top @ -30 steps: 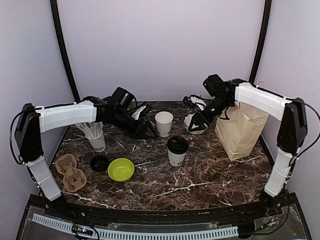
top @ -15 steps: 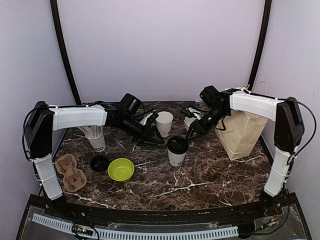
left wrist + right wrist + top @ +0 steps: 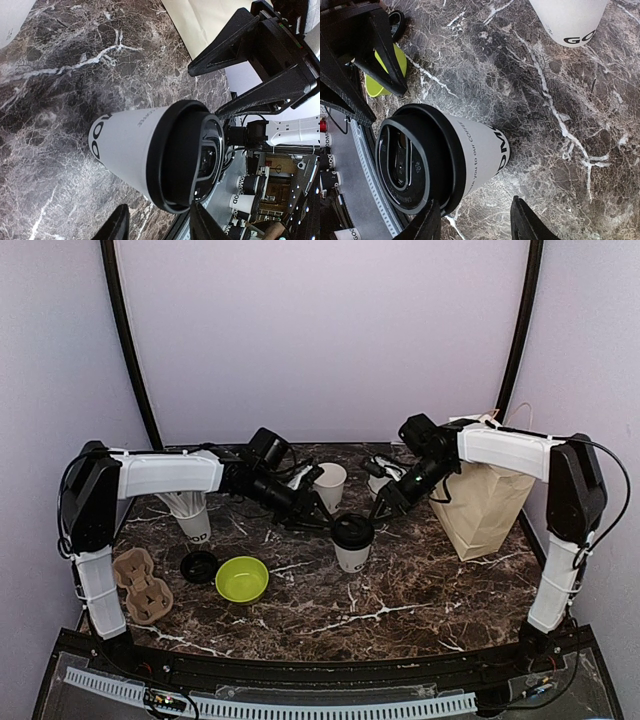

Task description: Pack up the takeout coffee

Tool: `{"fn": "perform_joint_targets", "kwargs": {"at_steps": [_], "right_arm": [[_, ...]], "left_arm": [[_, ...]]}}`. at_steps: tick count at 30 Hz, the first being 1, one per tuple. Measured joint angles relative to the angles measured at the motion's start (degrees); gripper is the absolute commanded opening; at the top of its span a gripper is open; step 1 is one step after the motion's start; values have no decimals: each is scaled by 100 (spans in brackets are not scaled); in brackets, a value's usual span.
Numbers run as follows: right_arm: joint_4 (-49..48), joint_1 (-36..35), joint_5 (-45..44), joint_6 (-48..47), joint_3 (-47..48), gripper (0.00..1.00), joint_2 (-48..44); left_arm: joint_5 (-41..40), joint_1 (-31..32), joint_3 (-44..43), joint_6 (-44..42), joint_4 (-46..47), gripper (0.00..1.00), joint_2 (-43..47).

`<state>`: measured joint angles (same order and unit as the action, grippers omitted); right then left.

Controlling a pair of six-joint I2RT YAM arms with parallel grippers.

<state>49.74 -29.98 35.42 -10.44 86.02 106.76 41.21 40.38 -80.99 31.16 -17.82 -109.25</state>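
Note:
One takeout coffee cup [image 3: 353,542], white with a black lid, stands mid-table; it also shows in the left wrist view [image 3: 135,150] and the right wrist view [image 3: 475,150]. A second white cup [image 3: 329,486] [image 3: 570,20] stands behind it with no lid on. A loose black lid [image 3: 199,566] lies at the left. My left gripper [image 3: 322,519] [image 3: 159,226] is open just left of the lidded cup's top. My right gripper [image 3: 384,508] [image 3: 475,222] is open just right of it. Neither holds anything.
A brown paper bag [image 3: 483,505] stands at the right. A lime-green bowl [image 3: 242,579] [image 3: 380,75], a cardboard cup carrier [image 3: 140,585] and a cup of straws [image 3: 192,515] occupy the left side. Something white [image 3: 378,478] sits partly hidden behind the right arm.
Both grippers have come forward from the back of the table and closed in on the lidded cup from either side. Their jaws stand narrower than a second ago.

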Motion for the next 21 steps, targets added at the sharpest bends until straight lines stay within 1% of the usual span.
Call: {"fn": "perform_joint_targets", "kwargs": {"at_steps": [12,18,21], "right_arm": [[9,0,-20,-17,0,49,61],[24,24,-94,7,0,54,79],[26,98,7,52,0,55,79]], "left_arm": [[48,-2,-149,-2,42,39,-358],[74,0,-247,-7,37,39,-437],[101,-2,-264,-24,35,39,-459]]}}
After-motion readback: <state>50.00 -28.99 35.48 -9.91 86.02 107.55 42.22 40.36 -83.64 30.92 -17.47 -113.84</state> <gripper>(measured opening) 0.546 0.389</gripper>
